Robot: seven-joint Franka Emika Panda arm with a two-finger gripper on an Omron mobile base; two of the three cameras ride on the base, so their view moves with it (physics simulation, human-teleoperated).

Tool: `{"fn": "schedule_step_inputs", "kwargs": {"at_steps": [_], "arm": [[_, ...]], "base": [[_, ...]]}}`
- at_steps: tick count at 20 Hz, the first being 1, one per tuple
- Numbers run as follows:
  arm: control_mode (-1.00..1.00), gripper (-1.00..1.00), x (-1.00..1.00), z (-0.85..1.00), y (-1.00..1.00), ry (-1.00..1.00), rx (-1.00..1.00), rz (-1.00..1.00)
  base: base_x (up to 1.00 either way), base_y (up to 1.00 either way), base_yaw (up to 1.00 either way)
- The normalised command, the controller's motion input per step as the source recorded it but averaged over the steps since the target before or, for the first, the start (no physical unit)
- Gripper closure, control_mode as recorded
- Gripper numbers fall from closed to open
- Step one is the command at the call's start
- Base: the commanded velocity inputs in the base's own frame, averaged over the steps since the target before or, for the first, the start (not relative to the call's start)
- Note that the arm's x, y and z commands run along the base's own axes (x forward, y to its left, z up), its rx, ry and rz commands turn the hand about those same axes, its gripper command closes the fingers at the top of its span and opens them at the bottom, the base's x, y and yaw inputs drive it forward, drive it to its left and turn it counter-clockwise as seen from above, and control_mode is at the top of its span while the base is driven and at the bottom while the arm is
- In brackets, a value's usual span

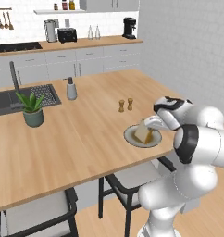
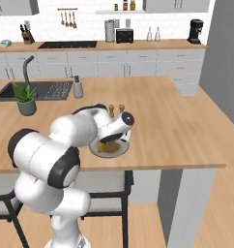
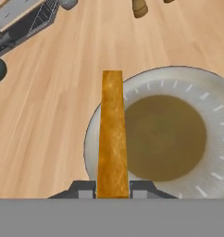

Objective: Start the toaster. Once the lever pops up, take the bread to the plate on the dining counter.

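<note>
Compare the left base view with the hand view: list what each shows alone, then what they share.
Left base view alone: the toaster on the far counter, a coffee machine, a potted plant, and dark-framed chairs.
Hand view alone: the bread's orange-brown edge seen end-on between the hand's tips.
Both: bread held over the plate on the dining counter.

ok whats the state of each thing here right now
bread: held on edge between the fingers, over the plate's left rim
gripper: shut on the bread
plate: on the dining counter, nothing lying flat in it yet
toaster: on the far counter, lever too small to tell
</note>
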Motion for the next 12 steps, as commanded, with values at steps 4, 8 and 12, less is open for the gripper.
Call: {"fn": "schedule_step_inputs", "kwargs": {"at_steps": [4,8,12], "arm": [[-1.0,1.0,0.39,-0.01,0.0,0.01,0.0,0.0],[-1.0,1.0,0.24,-0.1,-0.04,0.0,0.01,0.0],[-1.0,1.0,0.16,-0.22,-0.05,0.04,0.01,0.0]], "base": [[0.0,0.0,0.0],[0.0,0.0,0.0],[0.0,0.0,0.0]]}}
